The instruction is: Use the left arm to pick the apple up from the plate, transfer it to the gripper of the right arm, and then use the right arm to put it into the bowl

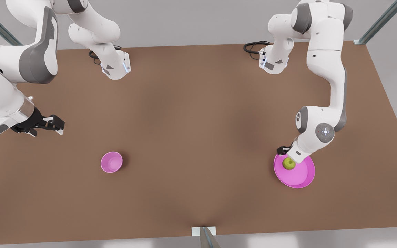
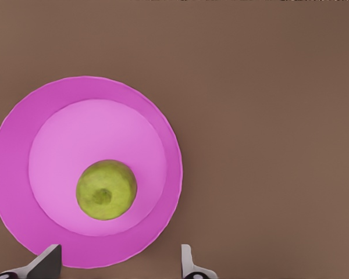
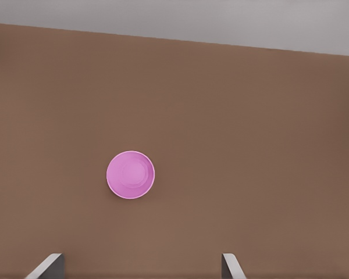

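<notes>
The yellow-green apple [image 1: 288, 163] [image 2: 106, 189] lies on the wide pink plate [image 1: 300, 175] [image 2: 6, 168], toward its far edge, at the front view's right. Directly above the apple hovers my left gripper [image 1: 287, 155] [image 2: 117, 267], open, its fingertips [image 2: 46, 264] spread wider than the fruit and holding nothing. The small pink bowl [image 1: 111, 162] [image 3: 130, 174] stands on the brown table at the front view's left. Farther left and well above the table, my right gripper [image 1: 52, 124] [image 3: 139, 267] waits open and points toward the middle.
Both arm bases [image 1: 115, 67] [image 1: 273, 62] stand at the table's far edge with black cables [image 1: 253, 46] beside them. A metal post [image 1: 205, 236] stands at the middle of the near edge. Bare brown tabletop [image 1: 198, 137] lies between bowl and plate.
</notes>
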Robot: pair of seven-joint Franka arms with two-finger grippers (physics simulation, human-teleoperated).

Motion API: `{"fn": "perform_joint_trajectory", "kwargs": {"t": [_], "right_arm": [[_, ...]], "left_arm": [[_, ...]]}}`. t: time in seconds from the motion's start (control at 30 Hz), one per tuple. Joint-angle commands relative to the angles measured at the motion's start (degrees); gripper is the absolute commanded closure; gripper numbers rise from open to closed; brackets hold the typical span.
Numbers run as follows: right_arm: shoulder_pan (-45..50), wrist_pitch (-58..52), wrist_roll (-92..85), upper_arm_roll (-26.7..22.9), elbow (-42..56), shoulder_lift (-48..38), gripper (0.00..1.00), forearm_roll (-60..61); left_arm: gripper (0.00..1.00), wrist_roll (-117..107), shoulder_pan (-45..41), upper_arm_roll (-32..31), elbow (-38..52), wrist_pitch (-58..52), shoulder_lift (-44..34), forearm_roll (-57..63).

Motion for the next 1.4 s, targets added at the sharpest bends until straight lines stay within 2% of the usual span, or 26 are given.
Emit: {"fn": "perform_joint_trajectory", "kwargs": {"t": [0.0,0.53,0.87,1.03,1.37], "right_arm": [[0.01,0.10,-0.60,-0.02,0.03,-0.06,0.00,0.05],[0.01,0.19,-0.60,-0.02,0.03,0.03,0.00,-0.04],[0.18,0.28,-0.52,0.07,0.03,0.12,0.00,-0.04],[0.18,0.28,-0.52,0.07,0.03,0.20,0.00,-0.12],[0.27,0.36,-0.52,0.07,0.03,0.20,0.00,-0.12]], "left_arm": [[0.00,5.82,0.36,0.03,-0.95,11.62,0.19,-0.01],[0.00,6.44,2.20,0.03,-1.39,17.16,9.06,-0.01],[0.00,6.44,2.20,0.03,-1.30,17.16,11.61,-0.01],[0.13,6.44,2.20,0.03,-1.04,17.16,11.97,-0.09],[0.18,6.44,2.20,0.03,-0.86,17.34,13.11,-0.18]]}}
